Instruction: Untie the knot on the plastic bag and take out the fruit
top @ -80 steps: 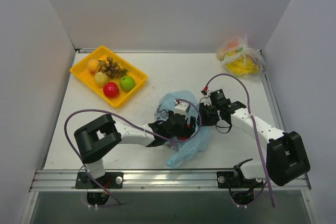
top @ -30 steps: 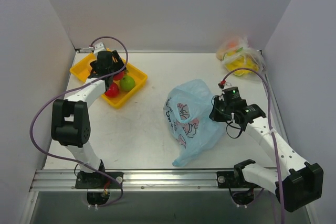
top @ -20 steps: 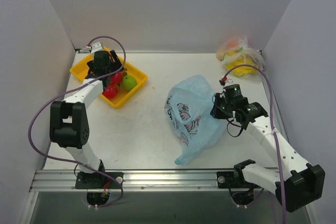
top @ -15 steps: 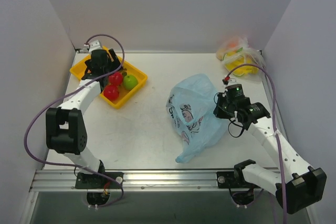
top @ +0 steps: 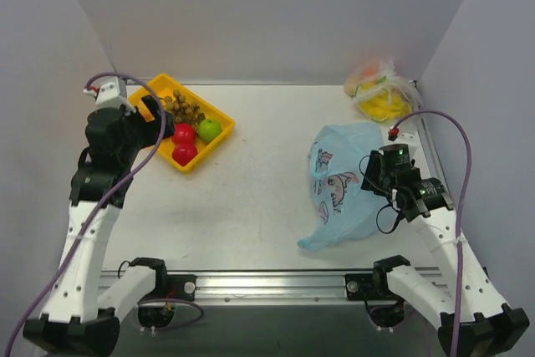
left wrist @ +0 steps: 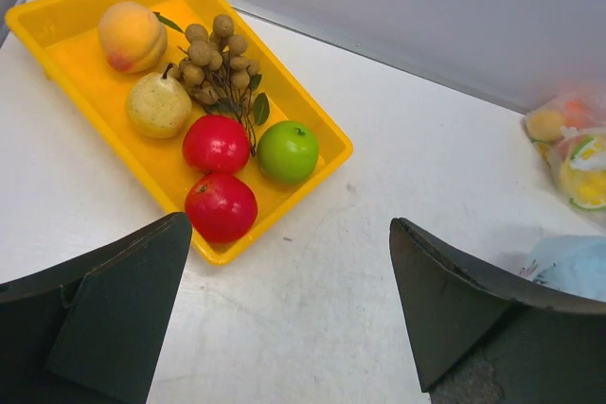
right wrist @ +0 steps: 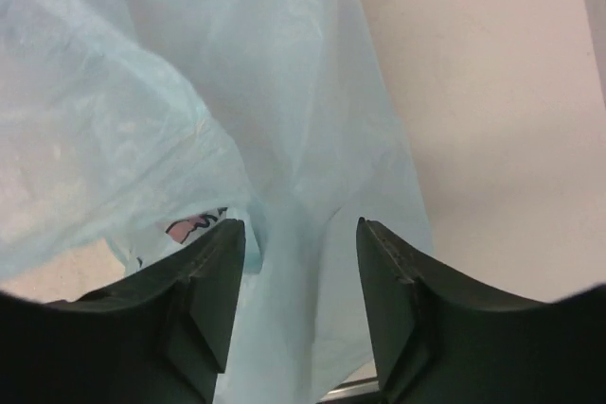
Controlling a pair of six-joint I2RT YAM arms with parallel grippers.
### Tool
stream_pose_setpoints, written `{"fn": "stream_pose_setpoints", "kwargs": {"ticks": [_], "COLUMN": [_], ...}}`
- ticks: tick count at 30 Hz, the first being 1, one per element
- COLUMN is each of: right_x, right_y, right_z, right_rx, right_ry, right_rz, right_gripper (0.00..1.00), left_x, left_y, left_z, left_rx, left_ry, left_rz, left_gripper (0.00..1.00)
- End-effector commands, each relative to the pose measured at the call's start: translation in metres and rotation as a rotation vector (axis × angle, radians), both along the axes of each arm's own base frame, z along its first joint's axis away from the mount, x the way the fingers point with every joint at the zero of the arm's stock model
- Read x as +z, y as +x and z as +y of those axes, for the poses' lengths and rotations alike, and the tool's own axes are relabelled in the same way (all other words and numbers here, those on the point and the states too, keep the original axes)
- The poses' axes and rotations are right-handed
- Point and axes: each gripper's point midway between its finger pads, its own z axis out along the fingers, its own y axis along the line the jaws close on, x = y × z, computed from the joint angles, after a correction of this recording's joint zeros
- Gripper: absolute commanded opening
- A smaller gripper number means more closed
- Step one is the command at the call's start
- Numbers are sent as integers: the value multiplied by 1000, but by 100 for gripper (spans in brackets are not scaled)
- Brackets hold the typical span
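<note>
Judging by six fruit (left wrist: 216, 144) in the tray (left wrist: 76, 68) and the limp plastic bag (top: 347, 181), work looks done; left gripper (left wrist: 289, 224) wide and empty, right gripper (right wrist: 298, 229) parted over it.

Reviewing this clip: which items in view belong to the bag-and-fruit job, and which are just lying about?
Part of the job:
- light blue plastic bag
- fruit, lying in the yellow tray

Just lying about:
- clear bag with yellow-orange contents, in the far right corner
</note>
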Motion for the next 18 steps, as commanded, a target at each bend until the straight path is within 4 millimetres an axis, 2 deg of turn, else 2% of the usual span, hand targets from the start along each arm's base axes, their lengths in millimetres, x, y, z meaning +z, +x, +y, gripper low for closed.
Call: {"fn": "stream_pose_setpoints", "kwargs": {"ticks": [1, 2, 3, 5, 6, 8, 10, 14, 18], "right_x": [16, 21, 31, 45, 51, 71, 90, 111, 127], "right_y": [-14, -16, -16, -23, -25, -34, -45, -70, -96], "right_z": [-18, -18, -17, -18, -18, -17, -16, -13, -22], "right_rx": [-68, -65, -65, -67, -66, -59, -43, 13, 27], "right_ry": [-42, -34, -23, -3, 8, 45, 80, 140, 147], "right_rz": [-10, -22, -46, -85, -103, -167, -236, -354, -496], "right_gripper": [59, 73, 80, 95, 99, 100, 100, 100, 100], "left_x": [-3, -9, 3, -1, 2, -4, 1, 11, 25], "left_y": [-59, -70, -88, -106, -117, -130, -143, -174, -210], "left_z": [12, 14, 18, 26, 29, 35, 38, 46, 66], "left_rx": [13, 26, 46, 87, 104, 129, 132, 136, 172], "left_ry": [29, 29, 7, 1, -4, 17, 33, 41, 51], "left_rz": [21, 34, -26, -34, -52, -26, -48, -105, -205], "left_gripper": [97, 97, 98, 97, 98, 97, 97, 97, 97]}}
